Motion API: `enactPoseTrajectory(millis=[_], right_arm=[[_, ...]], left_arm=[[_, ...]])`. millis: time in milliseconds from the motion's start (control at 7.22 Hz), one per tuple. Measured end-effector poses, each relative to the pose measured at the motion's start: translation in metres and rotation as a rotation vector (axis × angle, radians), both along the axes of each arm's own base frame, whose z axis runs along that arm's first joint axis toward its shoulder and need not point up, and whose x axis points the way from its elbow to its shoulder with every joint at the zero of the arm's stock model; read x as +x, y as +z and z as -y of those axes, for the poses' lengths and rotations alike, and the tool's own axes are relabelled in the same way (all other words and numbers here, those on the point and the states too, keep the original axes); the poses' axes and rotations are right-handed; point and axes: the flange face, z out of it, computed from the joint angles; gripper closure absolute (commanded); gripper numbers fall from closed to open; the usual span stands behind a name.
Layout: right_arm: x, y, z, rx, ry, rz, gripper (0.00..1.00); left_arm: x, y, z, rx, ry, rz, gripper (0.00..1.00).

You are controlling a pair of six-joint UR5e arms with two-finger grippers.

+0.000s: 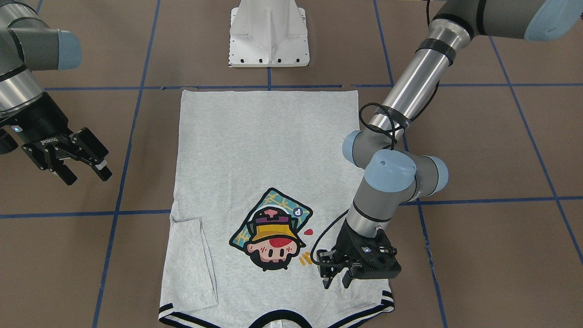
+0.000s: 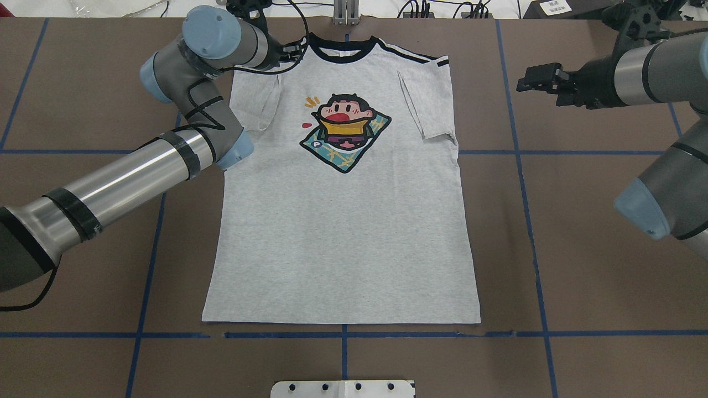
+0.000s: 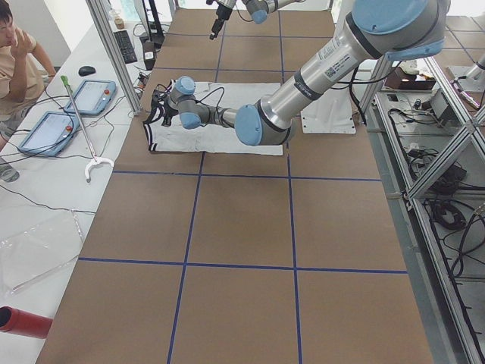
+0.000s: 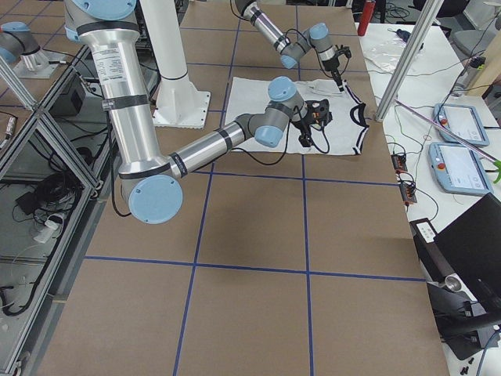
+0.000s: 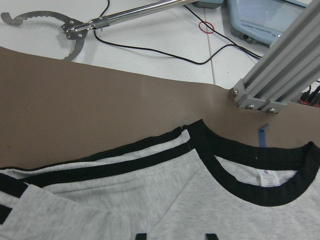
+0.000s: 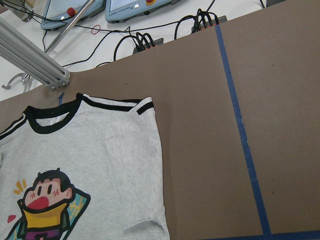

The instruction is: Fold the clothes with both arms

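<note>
The light grey T-shirt (image 2: 343, 232) lies flat and face up on the brown table, with the cartoon print (image 1: 271, 232) showing and both sleeves folded in over the body. My left gripper (image 1: 336, 278) is open and empty. It hangs low over the shirt's shoulder, beside the black collar (image 5: 250, 175). Its fingertips (image 5: 141, 235) just show at the bottom edge of the left wrist view. My right gripper (image 1: 85, 174) is open and empty, held above bare table off the shirt's other side. The right wrist view shows the shirt (image 6: 100, 165) from there.
The white pedestal base (image 1: 269, 34) stands beyond the shirt's hem. Blue tape lines (image 2: 520, 166) grid the table. An aluminium frame post (image 5: 280, 75) and a metal grabber tool (image 5: 75, 30) are just past the collar edge. An operator (image 3: 19, 53) sits there with pendants (image 3: 83, 98).
</note>
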Motion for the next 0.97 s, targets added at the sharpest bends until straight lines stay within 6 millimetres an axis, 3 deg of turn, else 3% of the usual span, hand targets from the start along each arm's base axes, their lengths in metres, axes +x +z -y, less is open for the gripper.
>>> enactPoseTrajectory(millis=[416, 693, 970], right_arm=[[-0.024, -0.011, -0.006, -0.076, -0.029, -0.046, 0.01], [-0.063, -0.026, -0.040, -0.201, -0.073, -0.089, 0.01], [-0.096, -0.045, -0.093, -0.343, -0.056, -0.033, 0.01]], left_arm=[[-0.035, -0.009, -0.045, 0.057, 0.034, -0.071, 0.27], [-0.084, -0.006, -0.112, 0.044, 0.100, -0.147, 0.28], [-0.147, 0.000, -0.196, -0.021, 0.185, -0.181, 0.29]])
